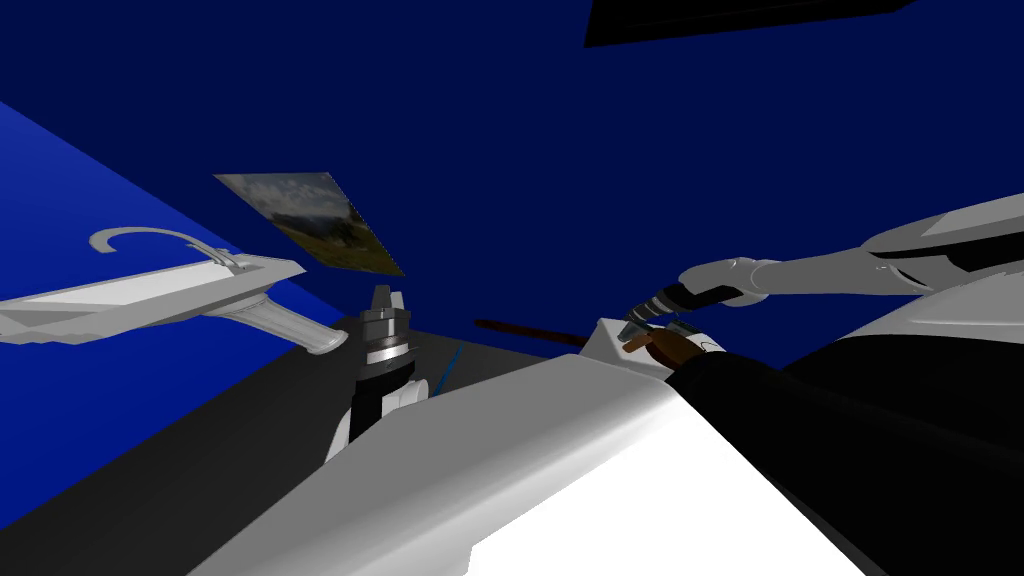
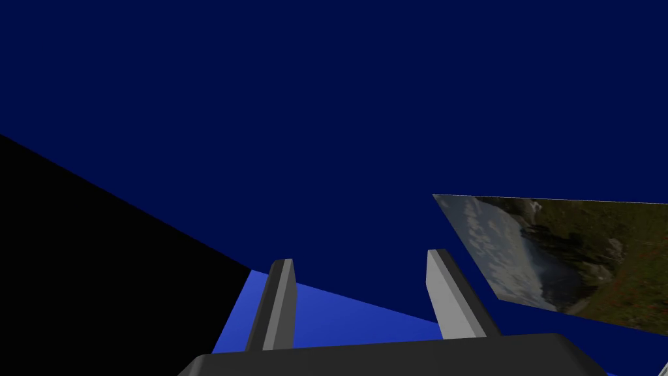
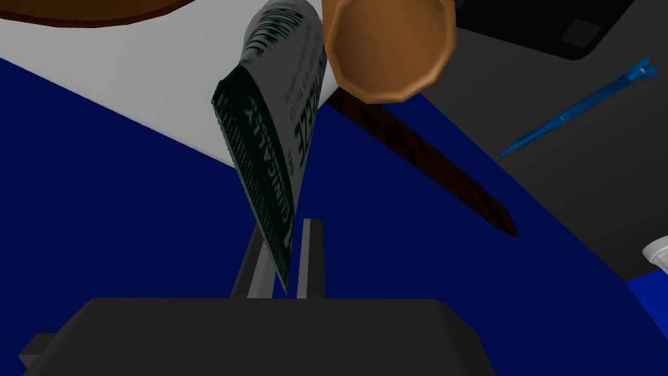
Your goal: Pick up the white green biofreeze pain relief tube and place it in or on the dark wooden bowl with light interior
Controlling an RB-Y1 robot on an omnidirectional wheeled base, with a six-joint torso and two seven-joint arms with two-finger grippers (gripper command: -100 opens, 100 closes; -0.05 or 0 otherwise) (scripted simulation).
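My right gripper (image 3: 287, 228) is shut on the flat crimped end of the white and green tube (image 3: 274, 130), which stands up out of the fingers with its printed side showing. The tube's far end reaches a white surface (image 3: 163, 85), next to a round brown object (image 3: 389, 49). A curved dark brown rim (image 3: 65, 10), perhaps the bowl, lies on that surface. In the head view the right gripper (image 1: 640, 322) is stretched out over the white surface (image 1: 605, 340). My left gripper (image 2: 361, 258) is open and holds nothing; it points upward at centre left (image 1: 383, 295).
A blue pen (image 3: 574, 108) lies on dark grey floor. A long dark wooden strip (image 3: 430, 163) runs along the foot of the blue wall. A white basin with a curved tap (image 1: 150, 290) juts from the wall on the left, near a landscape picture (image 1: 310, 220).
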